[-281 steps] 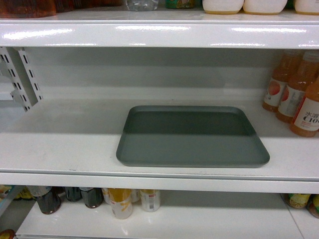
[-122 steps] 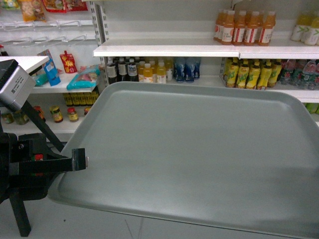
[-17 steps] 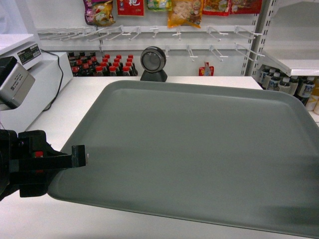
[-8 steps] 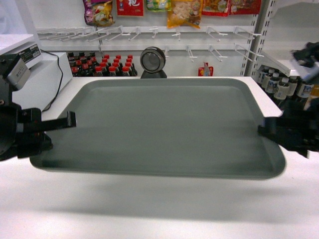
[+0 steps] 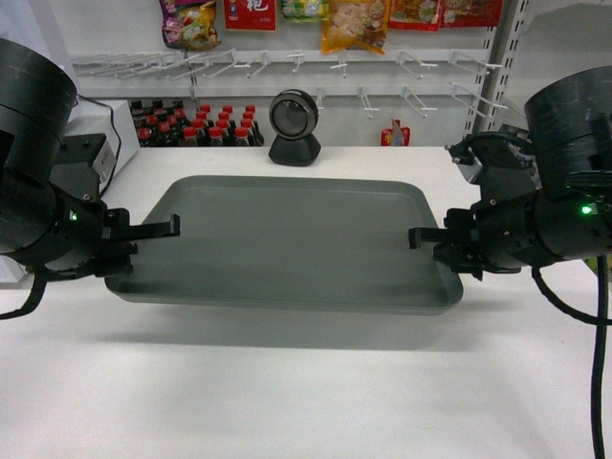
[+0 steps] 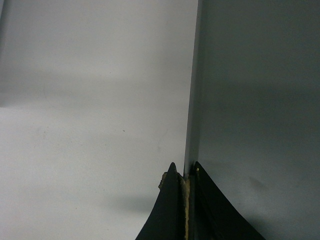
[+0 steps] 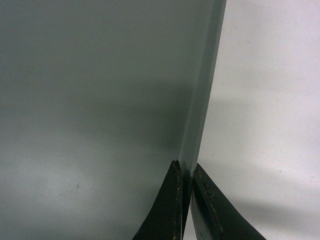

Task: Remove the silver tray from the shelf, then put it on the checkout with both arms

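Two bulky black cylindrical arms [image 5: 38,182], green indicator lights, black cable, thin pincer tips.

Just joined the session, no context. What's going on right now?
The robot holds a flat grey-green metal tray between both arms above the white checkout counter. The left gripper pinches its left rim and the right gripper its right rim, both shut on the edge. A shadow beneath suggests the tray is not yet set down. A small black round scanner stands behind it.
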